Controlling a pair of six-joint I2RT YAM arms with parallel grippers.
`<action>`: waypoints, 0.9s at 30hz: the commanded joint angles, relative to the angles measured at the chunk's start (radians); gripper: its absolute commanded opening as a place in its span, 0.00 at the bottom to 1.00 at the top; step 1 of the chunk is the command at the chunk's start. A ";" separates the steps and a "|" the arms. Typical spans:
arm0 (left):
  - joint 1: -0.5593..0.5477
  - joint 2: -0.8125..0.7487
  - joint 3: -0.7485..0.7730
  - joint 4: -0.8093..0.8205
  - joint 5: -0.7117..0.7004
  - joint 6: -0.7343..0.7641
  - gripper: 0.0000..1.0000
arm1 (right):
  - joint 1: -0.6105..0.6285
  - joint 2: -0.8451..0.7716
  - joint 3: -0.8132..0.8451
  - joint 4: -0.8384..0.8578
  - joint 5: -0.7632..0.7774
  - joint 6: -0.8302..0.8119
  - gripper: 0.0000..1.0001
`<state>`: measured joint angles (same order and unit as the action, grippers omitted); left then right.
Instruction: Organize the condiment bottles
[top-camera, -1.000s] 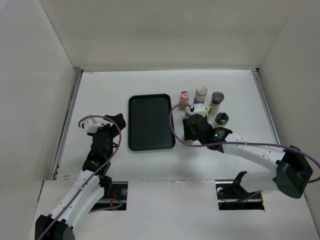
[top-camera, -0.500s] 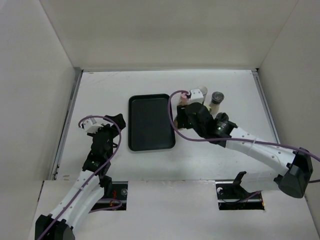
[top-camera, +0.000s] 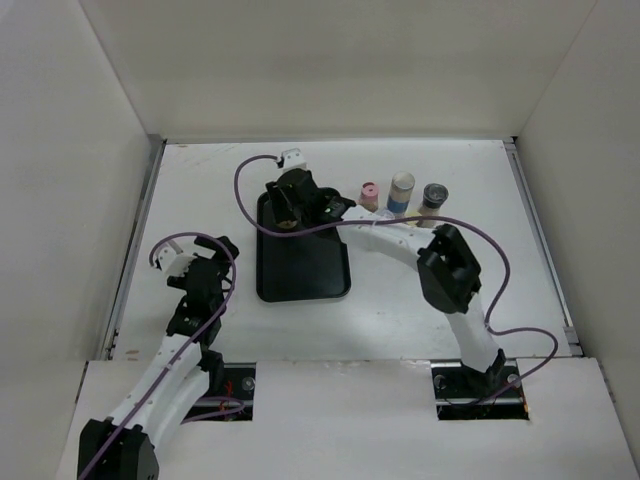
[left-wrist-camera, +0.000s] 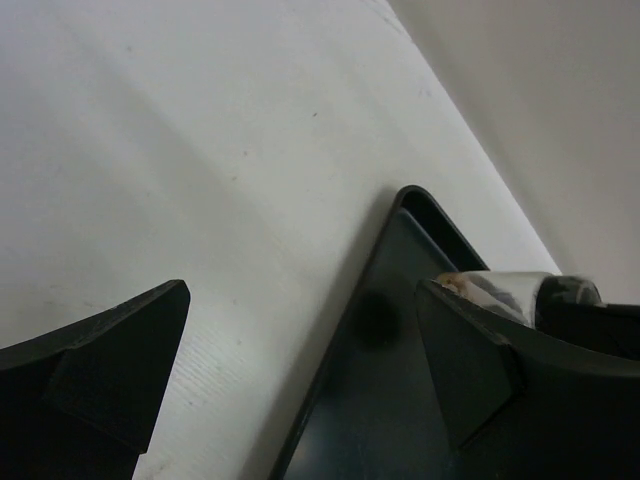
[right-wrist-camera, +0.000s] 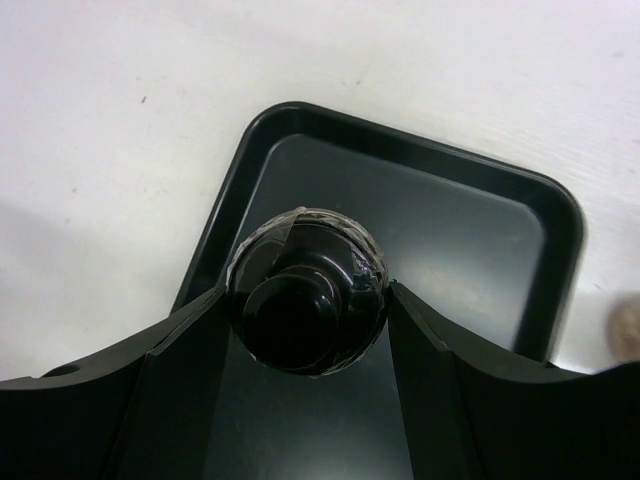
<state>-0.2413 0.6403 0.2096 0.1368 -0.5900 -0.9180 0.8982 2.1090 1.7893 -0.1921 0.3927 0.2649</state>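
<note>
My right gripper (top-camera: 285, 207) is shut on a dark grinder-topped bottle (right-wrist-camera: 305, 262) and holds it over the far left corner of the flat black tray (top-camera: 310, 270). In the right wrist view both fingers press the bottle's sides, with the tray (right-wrist-camera: 460, 230) below. The bottle also shows in the left wrist view (left-wrist-camera: 500, 288). A pink-lidded bottle (top-camera: 369, 191), a taller white bottle with a blue label (top-camera: 402, 188) and another dark grinder-topped bottle (top-camera: 434, 196) stand in a row right of the tray. My left gripper (top-camera: 222, 248) is open and empty, left of the tray.
White walls enclose the table on the left, back and right. The tray's left rim (left-wrist-camera: 345, 330) lies between my left fingers in the left wrist view. The right arm's purple cable (top-camera: 255, 165) loops above the tray's far edge.
My right arm swung left from the bottle group to the tray's far left corner, carrying the dark grinder-topped bottle. The left arm shifted only slightly.
</note>
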 joint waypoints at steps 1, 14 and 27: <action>0.020 0.012 0.007 0.021 0.015 -0.041 1.00 | 0.001 0.055 0.152 0.089 -0.005 -0.041 0.56; 0.024 0.039 -0.015 0.089 0.041 -0.036 1.00 | 0.020 0.133 0.184 0.158 0.040 -0.055 0.84; 0.012 0.027 -0.015 0.104 0.073 -0.016 1.00 | -0.086 -0.794 -0.741 0.238 0.243 0.042 0.33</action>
<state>-0.2203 0.6754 0.2085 0.1864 -0.5316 -0.9455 0.8520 1.4616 1.1992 0.0387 0.4999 0.2569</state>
